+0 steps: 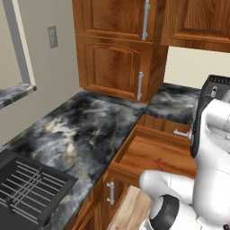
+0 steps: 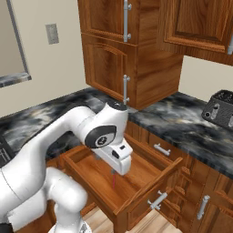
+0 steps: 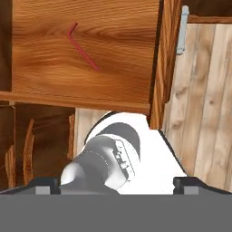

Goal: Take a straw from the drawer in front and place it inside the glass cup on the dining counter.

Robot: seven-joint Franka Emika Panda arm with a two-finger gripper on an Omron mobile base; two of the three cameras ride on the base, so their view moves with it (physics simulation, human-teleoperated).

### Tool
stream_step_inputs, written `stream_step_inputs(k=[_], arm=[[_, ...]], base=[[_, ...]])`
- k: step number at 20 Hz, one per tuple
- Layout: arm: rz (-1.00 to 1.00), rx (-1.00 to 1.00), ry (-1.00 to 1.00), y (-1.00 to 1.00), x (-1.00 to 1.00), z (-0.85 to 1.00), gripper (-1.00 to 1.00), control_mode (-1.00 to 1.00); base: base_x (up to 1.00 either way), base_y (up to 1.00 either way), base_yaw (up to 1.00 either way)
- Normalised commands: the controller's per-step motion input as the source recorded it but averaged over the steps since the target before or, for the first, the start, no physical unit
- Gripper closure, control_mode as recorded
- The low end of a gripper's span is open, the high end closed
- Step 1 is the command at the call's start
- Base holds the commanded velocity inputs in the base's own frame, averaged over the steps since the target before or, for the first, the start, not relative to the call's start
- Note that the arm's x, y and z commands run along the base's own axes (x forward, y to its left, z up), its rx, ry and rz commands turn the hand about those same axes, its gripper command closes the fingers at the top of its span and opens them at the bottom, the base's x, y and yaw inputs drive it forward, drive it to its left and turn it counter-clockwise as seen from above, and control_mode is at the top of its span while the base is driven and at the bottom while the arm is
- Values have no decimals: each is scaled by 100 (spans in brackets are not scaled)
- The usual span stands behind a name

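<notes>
The drawer stands pulled open below the worktop, its light wood floor bare apart from the straw. The straw, a thin red tube with a short bent end, lies flat on that floor; it also shows as a red sliver. My gripper hangs off to the side of the drawer near my base, pointing down, well above the straw's height and apart from it. Its fingertips are spread wide, open with nothing between them. The glass cup and the dining counter are out of view.
A marbled worktop runs left of the drawer, with a black sink at its near end. Tall wooden cabinet doors rise behind. A black toaster sits at the right. Lower drawer fronts with silver handles face the wood floor.
</notes>
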Motion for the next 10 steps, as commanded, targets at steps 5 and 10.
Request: stream_step_inputs(k=[5, 10], arm=[[17, -1, 37, 10, 95, -68, -100, -100], [34, 0, 3, -1, 95, -86, -100, -100]], base=[[0, 0, 0], [0, 0, 0]])
